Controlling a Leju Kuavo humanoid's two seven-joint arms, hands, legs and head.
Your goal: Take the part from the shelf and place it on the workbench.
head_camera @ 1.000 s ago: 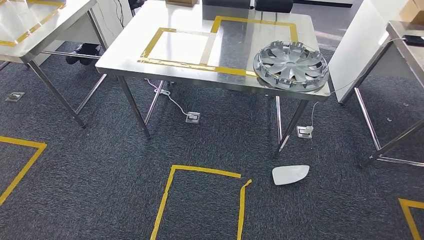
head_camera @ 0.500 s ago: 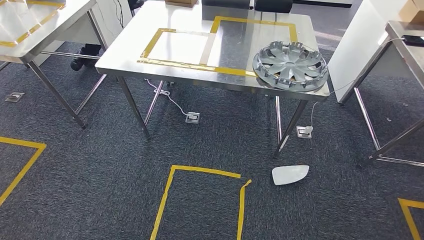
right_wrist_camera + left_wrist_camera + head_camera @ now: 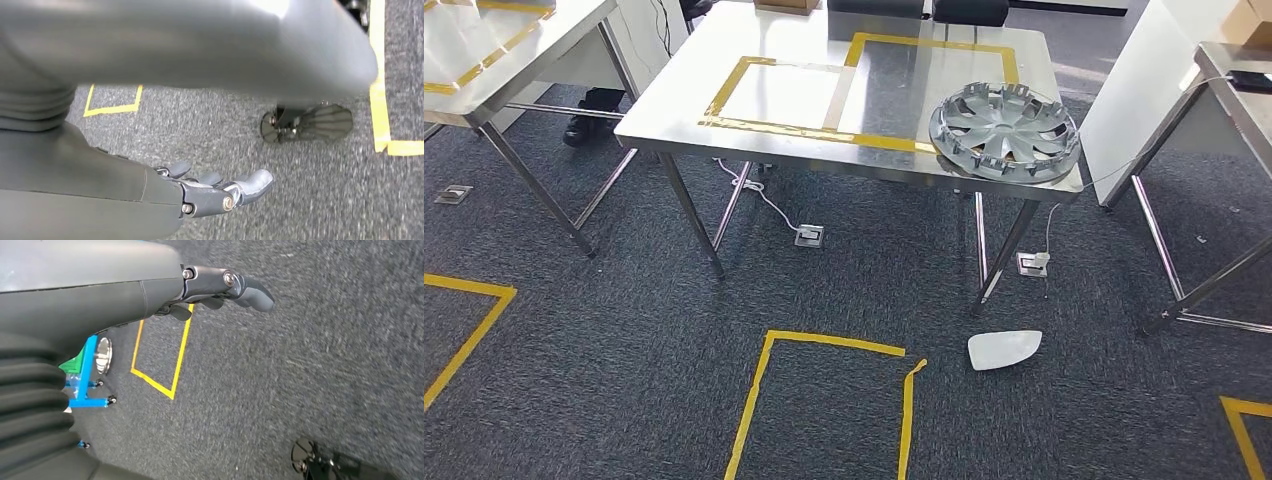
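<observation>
Silver hubcap (image 3: 1005,131) sits on workbench (image 3: 784,140), spokes up.
I see left hand (image 3: 220,287) and right hand (image 3: 215,190) empty, fingers loosely apart.

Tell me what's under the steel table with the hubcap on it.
Under the workbench lie dark carpet, a white cable and two floor sockets. A white mirror glass lies on the carpet in front. The tabletop hides the floor farther back.

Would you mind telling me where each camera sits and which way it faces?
Head view: high on the body, looking forward and down at the steel workbench bearing a silver wheel cover.
Left wrist view: behind the left hand, facing carpet.
Right wrist view: behind the right hand, facing carpet.
All share dark carpet with yellow tape.
</observation>
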